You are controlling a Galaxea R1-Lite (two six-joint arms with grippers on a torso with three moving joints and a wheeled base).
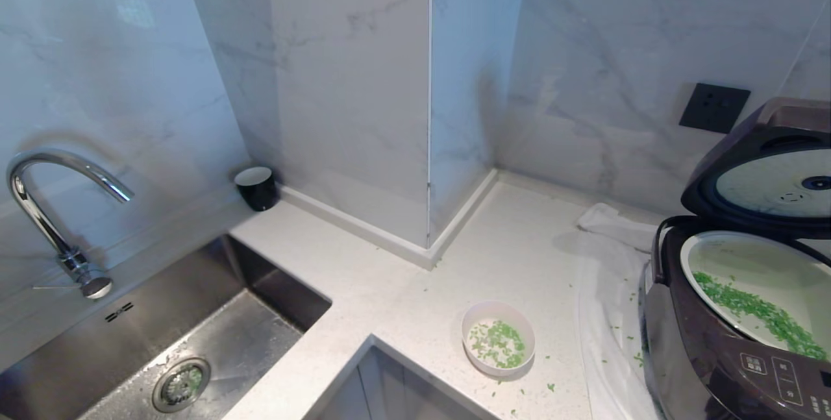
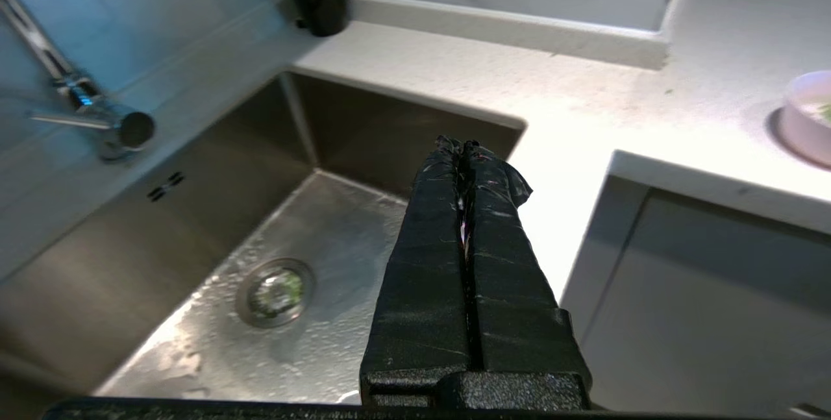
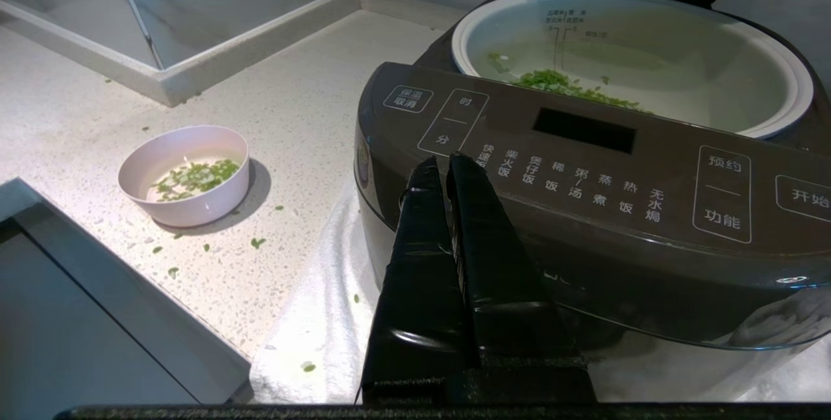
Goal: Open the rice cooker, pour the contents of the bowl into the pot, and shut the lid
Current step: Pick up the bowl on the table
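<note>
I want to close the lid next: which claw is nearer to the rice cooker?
Right. The right claw is shut directly before the rice cooker; the left claw is shut above the sink.

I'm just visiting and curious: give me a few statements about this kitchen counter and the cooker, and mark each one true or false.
1. The lid of the rice cooker stands open. True.
2. The bowl is completely empty. False: some green bits remain inside it.
3. Green bits lie in the pot. True.
4. The left pincer holds the bowl. False: it is shut on nothing, above the sink.
5. A white cloth lies under the rice cooker. True.
6. The black cup stands in the sink. False: it stands on the counter by the wall.
</note>
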